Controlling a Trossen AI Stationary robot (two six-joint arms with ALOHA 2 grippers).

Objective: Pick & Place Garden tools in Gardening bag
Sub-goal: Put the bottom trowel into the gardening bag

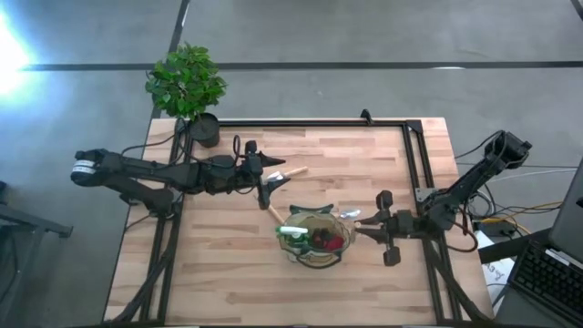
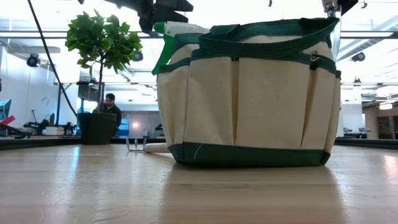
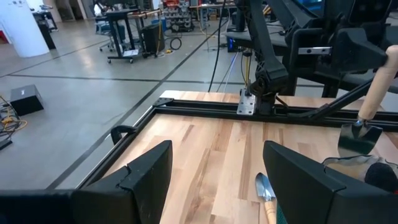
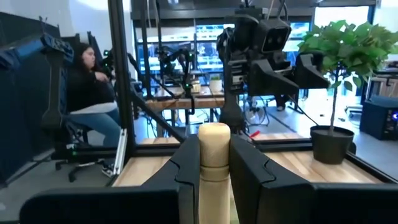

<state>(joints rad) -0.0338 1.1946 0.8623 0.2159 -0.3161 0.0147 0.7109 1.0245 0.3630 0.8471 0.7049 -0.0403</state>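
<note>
Evidently unlabelled, the gardening bag [image 1: 315, 239] sits beside the right gripper [image 4: 214, 163] pinching a wooden handle [image 4: 214, 155]; left gripper [image 3: 214, 180] spread.

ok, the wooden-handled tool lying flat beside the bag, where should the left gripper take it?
Probably mid-handle, from straight above, with the open left gripper closing across the shaft. The wooden-handled tool lies flat on the table, its metal head pointing away from the gardening bag and its handle end close to the bag's wall, so that end looks cramped.
</note>
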